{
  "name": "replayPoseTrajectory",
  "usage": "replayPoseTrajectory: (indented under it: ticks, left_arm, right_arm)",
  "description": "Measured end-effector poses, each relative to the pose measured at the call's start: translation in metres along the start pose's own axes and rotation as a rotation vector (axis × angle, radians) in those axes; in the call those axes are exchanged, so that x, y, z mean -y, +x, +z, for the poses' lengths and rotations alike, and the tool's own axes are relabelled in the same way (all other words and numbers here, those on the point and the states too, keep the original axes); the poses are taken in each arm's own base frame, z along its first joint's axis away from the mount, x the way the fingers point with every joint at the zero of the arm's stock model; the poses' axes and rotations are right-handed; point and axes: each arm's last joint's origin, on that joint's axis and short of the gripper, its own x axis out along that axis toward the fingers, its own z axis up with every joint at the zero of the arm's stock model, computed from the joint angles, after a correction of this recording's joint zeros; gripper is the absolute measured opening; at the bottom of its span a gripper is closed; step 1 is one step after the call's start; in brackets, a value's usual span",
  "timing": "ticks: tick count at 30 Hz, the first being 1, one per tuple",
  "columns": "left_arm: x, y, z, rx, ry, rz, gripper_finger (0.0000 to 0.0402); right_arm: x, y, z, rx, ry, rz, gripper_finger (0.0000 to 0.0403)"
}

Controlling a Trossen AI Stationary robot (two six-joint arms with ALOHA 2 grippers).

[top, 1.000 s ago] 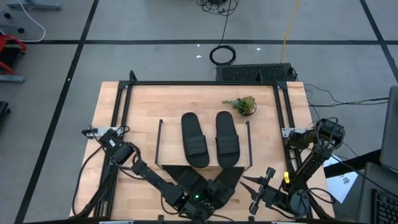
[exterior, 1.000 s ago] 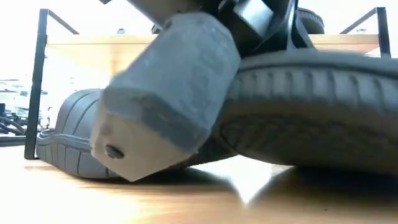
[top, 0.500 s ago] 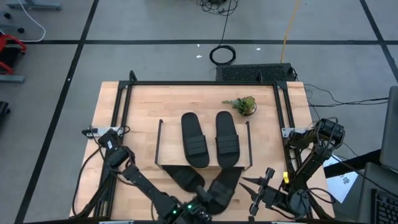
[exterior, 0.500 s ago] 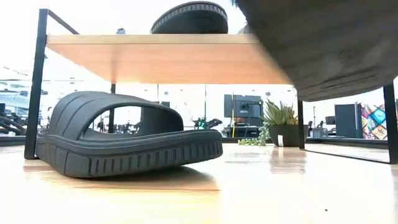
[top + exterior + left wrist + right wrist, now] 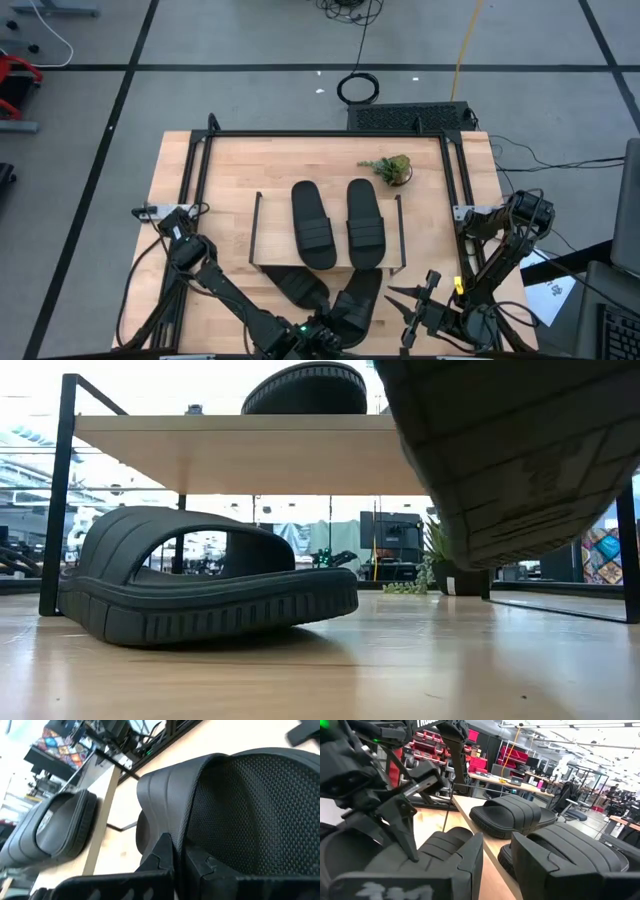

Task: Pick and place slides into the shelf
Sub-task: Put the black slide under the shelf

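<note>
Shelf: the little rack (image 5: 280, 262) sits mid-table, light board on top, thin black wire sides.

Top pair: two slides (image 5: 314, 224) and (image 5: 365, 222) lie side by side on the board, soles down. From overhead you get both in full; from table height only one rounded end (image 5: 305, 387) pokes up over the board edge.

Slide on the table: a third slide (image 5: 200, 588) rests flat on the tabletop, partly under the board. The low view shows its whole arched strap and ribbed sole edge, while from above most of it sticks out from under the shelf.

Lifted slide: the fourth one (image 5: 360, 300) is off the table at the near edge, just in front of the shelf. The low camera only catches its tilted underside (image 5: 510, 450) filling the upper right corner, clear of the wood.

Left gripper: down at the near edge (image 5: 322, 335), clenched tight on the lifted slide. Its own wrist cam shows the dark fingers (image 5: 172, 862) pinched on the strap edge (image 5: 220, 805), which the overhead shot can't resolve.

Right gripper: parked well above the table at the near right side (image 5: 420, 308), off to the side of the shoes. Fingers (image 5: 465, 865) stand a bit apart with nothing between them.

Plant: small potted one (image 5: 390, 169) behind the shelf to the right, also visible under the board in the low view (image 5: 452, 555).
</note>
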Motion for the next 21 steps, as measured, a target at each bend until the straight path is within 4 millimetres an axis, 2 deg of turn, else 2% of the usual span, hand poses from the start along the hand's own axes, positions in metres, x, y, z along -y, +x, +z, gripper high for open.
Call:
replayPoseTrajectory:
  ticks: [6,11,15,21]
  left_arm:
    - [0.001,0.031,-0.012,-0.050,-0.015,0.062,0.0000]
    - [0.006,0.055,-0.023,-0.091,0.058,0.141,0.0000]
    - [0.005,0.066,-0.024,-0.104,0.064,0.149,0.0000]
    - [-0.007,0.081,-0.026,-0.129,0.026,0.159,0.0000]
  right_arm:
    - [0.001,0.004,0.001,-0.002,0.010,-0.013,0.0089]
    - [0.001,0.004,0.003,0.002,0.015,-0.006,0.0089]
    - [0.001,0.004,0.003,0.009,0.000,0.009,0.0089]
    - [0.001,0.004,0.003,0.009,0.002,0.009,0.0089]
